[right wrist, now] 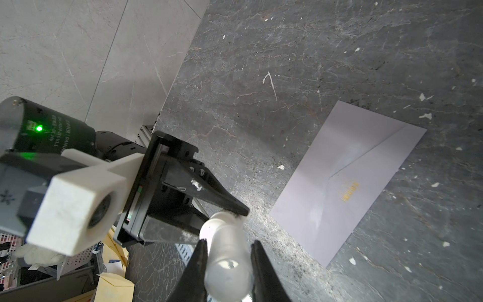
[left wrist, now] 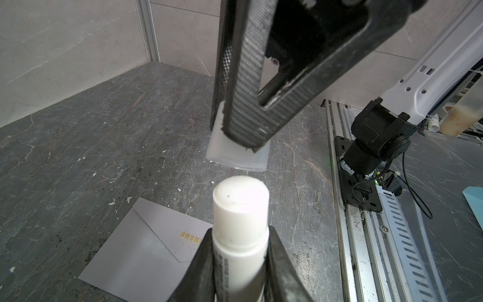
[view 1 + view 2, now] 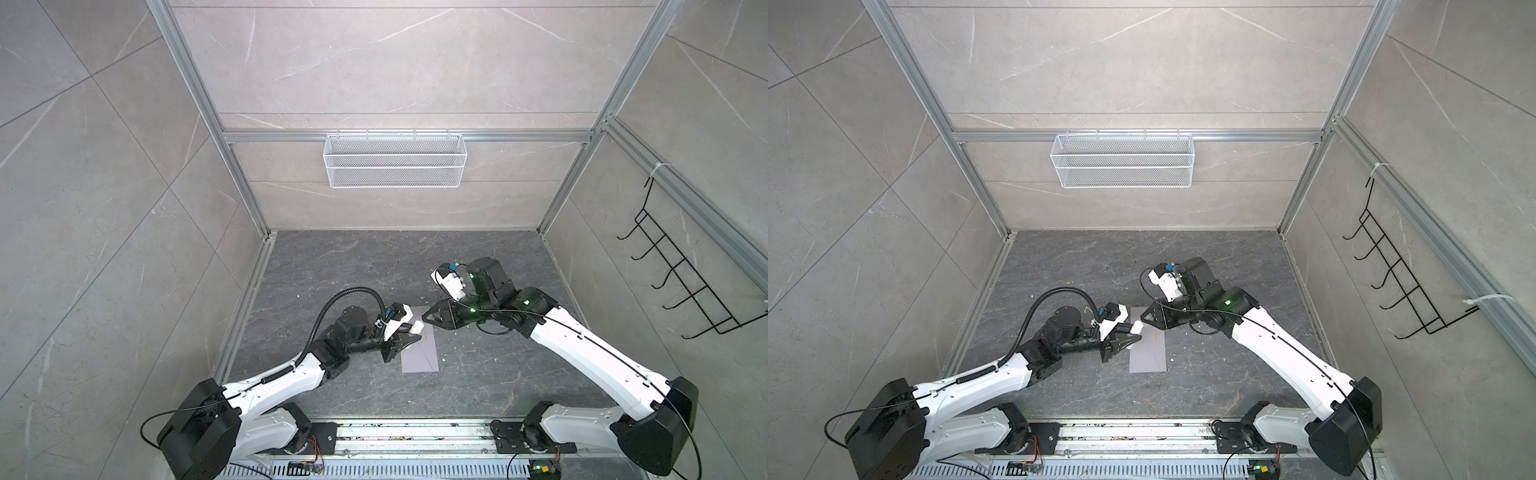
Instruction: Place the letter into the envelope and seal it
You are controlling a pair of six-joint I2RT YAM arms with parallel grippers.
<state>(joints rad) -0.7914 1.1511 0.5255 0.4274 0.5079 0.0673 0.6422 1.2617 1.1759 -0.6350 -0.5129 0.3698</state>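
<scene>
Left gripper [image 2: 240, 243]: jaws set narrow, clamped on the barrel of a white glue stick [image 2: 240, 209]; the stick's rounded end projects past the fingertips. Right gripper [image 1: 230, 245]: jaws likewise narrow, pinching a translucent cap [image 1: 227, 266] from both sides. Right wrist view shows the cap's mouth at the end of the stick. Left wrist view shows the cap [image 2: 237, 154] just beyond the stick's end. Cannot tell whether the two touch. In both top views the two grippers meet tip to tip above the table [image 3: 332, 270], over the far end of the envelope [image 3: 422, 353]. The envelope lies flat on the table near its middle, long side running from the near edge towards the far edge, clear of both side edges. The pointed flap is folded down over the body, with a small orange-gold mark beside its tip. Not resolved: whether the flap is stuck down, and what the envelope contains. Its far short edge is partly covered by the grippers in both top views. Its near part is cut off behind the stick and fingers in the left wrist view. Printing on the stick's barrel is too blurred to read.
</scene>
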